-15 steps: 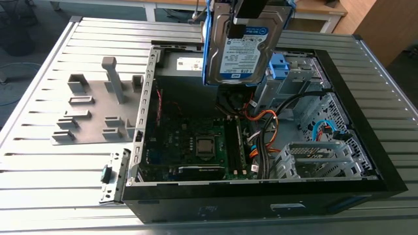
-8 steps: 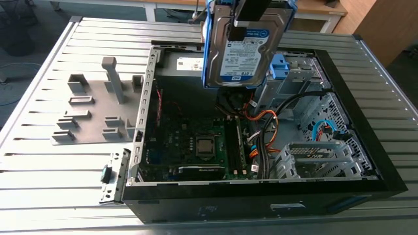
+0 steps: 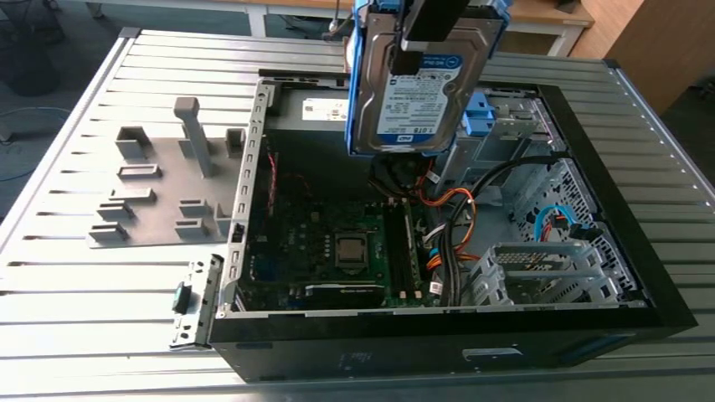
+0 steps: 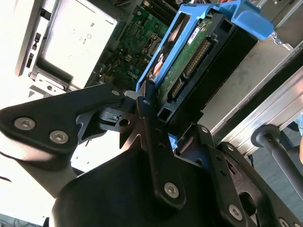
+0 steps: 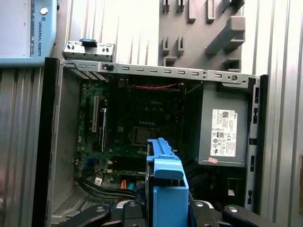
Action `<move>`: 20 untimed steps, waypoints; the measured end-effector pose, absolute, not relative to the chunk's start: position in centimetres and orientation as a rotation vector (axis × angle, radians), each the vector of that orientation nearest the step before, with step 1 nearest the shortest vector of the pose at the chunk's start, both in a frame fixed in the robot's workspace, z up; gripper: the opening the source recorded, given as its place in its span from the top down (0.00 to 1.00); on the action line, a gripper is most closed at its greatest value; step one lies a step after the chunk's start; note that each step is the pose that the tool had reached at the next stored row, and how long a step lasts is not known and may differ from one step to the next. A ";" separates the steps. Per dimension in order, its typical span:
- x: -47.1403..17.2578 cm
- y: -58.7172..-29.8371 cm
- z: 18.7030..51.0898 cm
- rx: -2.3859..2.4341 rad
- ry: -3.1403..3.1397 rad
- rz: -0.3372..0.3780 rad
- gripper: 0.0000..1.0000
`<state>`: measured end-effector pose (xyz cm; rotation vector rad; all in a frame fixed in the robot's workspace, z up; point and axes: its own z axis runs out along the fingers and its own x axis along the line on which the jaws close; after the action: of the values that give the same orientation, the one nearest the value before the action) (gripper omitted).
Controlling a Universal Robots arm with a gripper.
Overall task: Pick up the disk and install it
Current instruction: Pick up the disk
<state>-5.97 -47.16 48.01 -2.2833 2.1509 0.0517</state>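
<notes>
The disk, a silver hard drive with a blue-and-white label in a bright blue bracket, hangs upright in the air above the open computer case. My gripper is shut on its upper end. In the second wrist view the black fingers clamp the disk edge-on, its circuit board and connectors showing. In the first wrist view the blue bracket of the disk stands between the finger links, over the motherboard. The metal drive cage with a blue latch lies just behind the disk.
A grey power supply with a white sticker sits in the case's corner. Orange and black cables run across the case floor. A grey fixture plate with upright blocks stands on the slatted table at the exterior view's left.
</notes>
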 end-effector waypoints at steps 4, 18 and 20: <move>-6.0 -47.5 48.0 -2.283 2.151 0.052 0.63; -6.0 -48.6 48.0 -2.283 2.151 0.052 0.63; -6.0 -48.8 48.0 -2.283 2.151 0.052 0.63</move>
<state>-5.97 -48.76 48.01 -2.2833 2.1509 0.0517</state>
